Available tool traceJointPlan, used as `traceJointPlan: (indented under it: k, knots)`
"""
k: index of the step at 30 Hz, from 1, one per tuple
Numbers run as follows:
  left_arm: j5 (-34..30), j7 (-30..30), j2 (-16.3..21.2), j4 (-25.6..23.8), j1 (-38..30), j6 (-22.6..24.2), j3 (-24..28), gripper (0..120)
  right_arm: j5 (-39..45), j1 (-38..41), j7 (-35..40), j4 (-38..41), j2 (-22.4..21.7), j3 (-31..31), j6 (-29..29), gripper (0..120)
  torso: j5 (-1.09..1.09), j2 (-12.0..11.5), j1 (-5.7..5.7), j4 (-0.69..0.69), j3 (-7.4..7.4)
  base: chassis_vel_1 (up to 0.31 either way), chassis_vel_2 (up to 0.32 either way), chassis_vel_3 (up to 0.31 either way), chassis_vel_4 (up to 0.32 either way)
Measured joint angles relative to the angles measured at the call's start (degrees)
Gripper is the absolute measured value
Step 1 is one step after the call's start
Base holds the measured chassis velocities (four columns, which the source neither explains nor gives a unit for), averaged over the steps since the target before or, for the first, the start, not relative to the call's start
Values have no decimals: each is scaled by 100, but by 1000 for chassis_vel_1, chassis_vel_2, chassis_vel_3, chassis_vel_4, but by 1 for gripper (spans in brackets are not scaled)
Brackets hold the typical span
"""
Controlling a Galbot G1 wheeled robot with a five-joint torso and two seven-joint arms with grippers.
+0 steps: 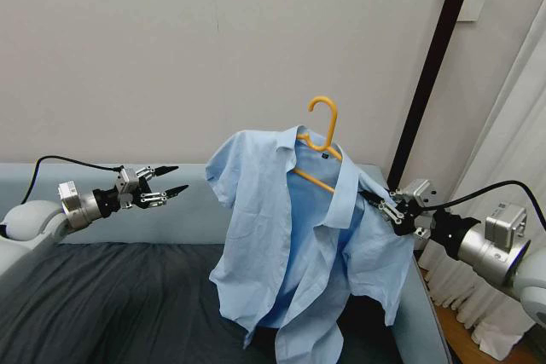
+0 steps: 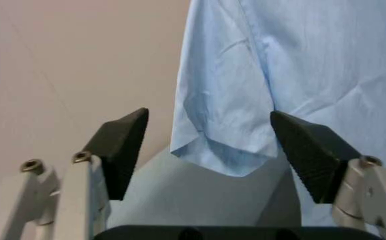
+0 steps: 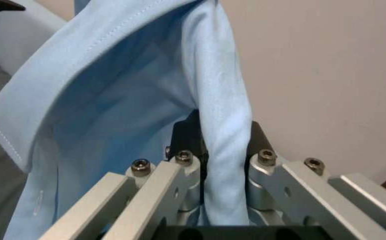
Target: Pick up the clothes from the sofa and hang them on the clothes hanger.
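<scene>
The sofa is spread across the lower part of the head view, from 9 o'clock round to 4 o'clock. Its back and its arm at 4 o'clock are covered in pale blue-grey. The seat is covered in dark grey, wrinkled cloth. The shirt is hung over the seat near 6 o'clock; whether its hem touches cannot be told.

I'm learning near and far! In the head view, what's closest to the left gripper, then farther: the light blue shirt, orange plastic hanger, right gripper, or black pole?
1. Light blue shirt: its sleeve hangs just beside the open left gripper.
2. Orange plastic hanger: inside the shirt, middle.
3. Right gripper: clamped on the shirt's far side.
4. Black pole: far right.
</scene>
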Motion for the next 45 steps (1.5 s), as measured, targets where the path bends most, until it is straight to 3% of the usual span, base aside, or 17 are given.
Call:
traceJointPlan:
  k: [5,8,13,17,20,28,32,37,45]
  knots:
    - [-196,-492,40,-612,658,27,-383,97,133,-6,347,160,10,172,-344,7,1,0,0,-2,0,0,0,0,0]
    - [-227,-812,53,-954,1054,41,-545,100,217,-19,632,233,29,280,-587,7,2,0,0,-2,0,0,0,0,0]
    - [140,-2872,-151,-1917,2230,-112,-1032,100,520,-18,1217,315,73,571,-975,7,1,0,0,-2,0,0,0,0,0]
    - [390,-3510,-299,-2303,2645,-84,-1261,100,664,-1,1350,381,73,733,-1120,7,2,0,0,-2,0,0,0,0,0]
    - [704,-4066,-633,-2771,3488,105,-1703,100,1032,19,1731,556,53,1096,-1606,7,3,0,0,-3,0,0,0,0,0]
    - [1449,-4318,-1459,-3228,4825,76,-2280,100,1901,75,2473,714,-29,1678,-2263,7,1,0,-1,-2,0,0,0,0,0]
    - [2097,-4369,-2137,-3433,5724,-156,-2473,100,2068,155,2754,696,8,1775,-2358,7,2,0,0,-2,0,0,0,0,0]
    - [2601,-4365,-2677,-3598,6349,-377,-2495,100,2112,175,2900,652,93,1789,-2305,7,2,1,-1,-1,0,0,0,0,0]
    - [3115,-4370,-3246,-3801,6835,-695,-2507,100,2065,182,2922,593,107,1816,-2299,7,2,0,-1,-3,0,0,0,0,0]
